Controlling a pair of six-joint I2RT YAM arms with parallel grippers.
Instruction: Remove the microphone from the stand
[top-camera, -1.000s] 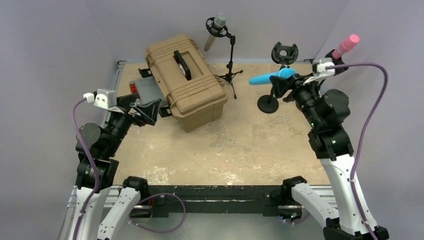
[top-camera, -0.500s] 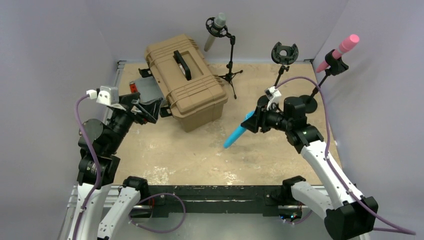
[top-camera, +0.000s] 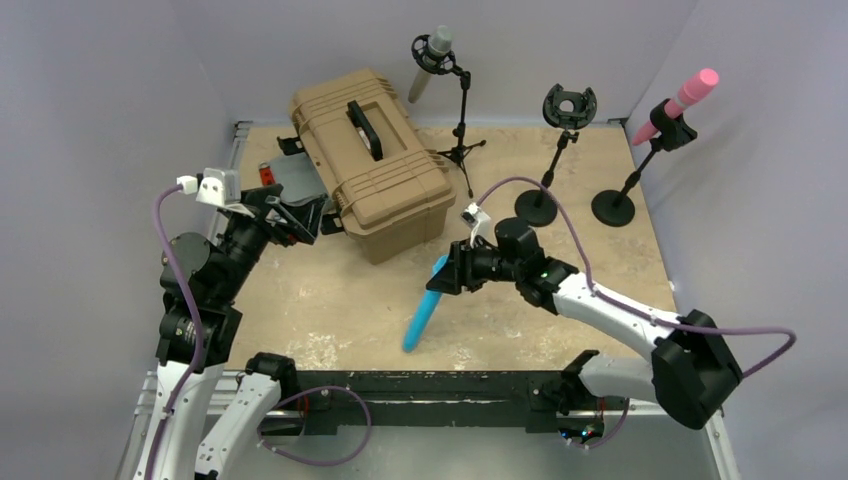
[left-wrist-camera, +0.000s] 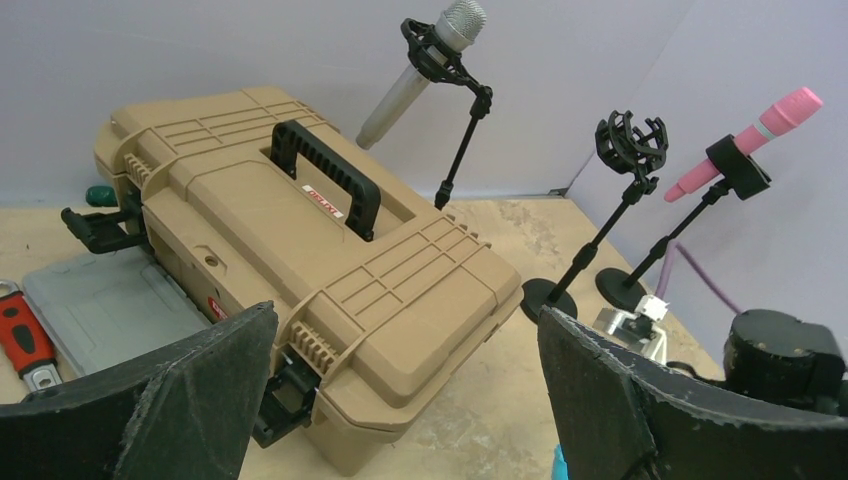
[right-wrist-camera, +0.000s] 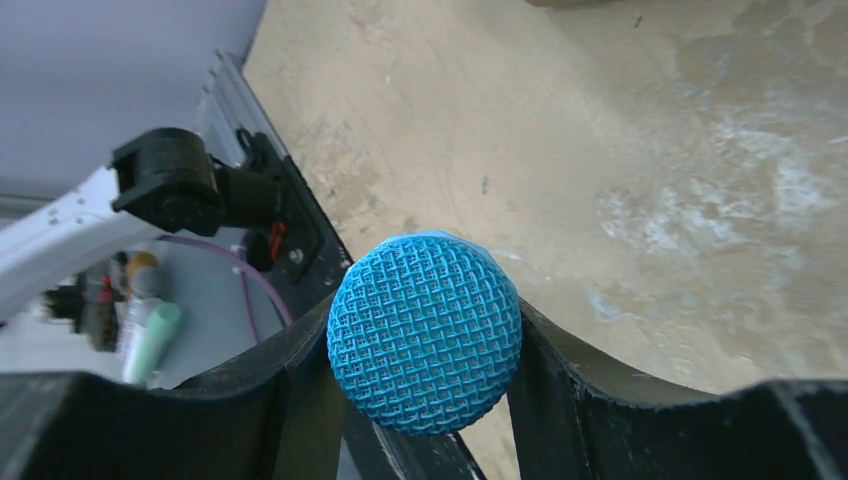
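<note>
Top view, right end effector (top-camera: 448, 272) gripping slim blue microphone (top-camera: 424, 307), slanted over the bench (top-camera: 330, 300), apart from empty stand (top-camera: 537, 209), left wrist view, left end effector (left-wrist-camera: 405, 315) gaping before tan case (left-wrist-camera: 420, 270), right wrist view, blue mesh head (right-wrist-camera: 425, 330) between fingers (right-wrist-camera: 290, 400).

- Blue microphone (top-camera: 424, 310): smooth matt plastic body; the head is fine woven wire mesh, coloured blue.
- Case (top-camera: 372, 165): hard tan moulded plastic, matt, with a ribbed lid.
- Handle (left-wrist-camera: 325, 180) on the case: black plastic with a ridged grip.
- Counter (top-camera: 330, 300): rough, worn sandy surface with pale scuffed patches.
- Stand (top-camera: 548, 170): thin black matt rod and round base, metal by the look.
- Left tool (top-camera: 305, 222): its fingers (left-wrist-camera: 620, 400) are matt black, grainy, with rough edges.
- Flat grey box (left-wrist-camera: 100, 300): smooth plastic, dull sheen.
</note>
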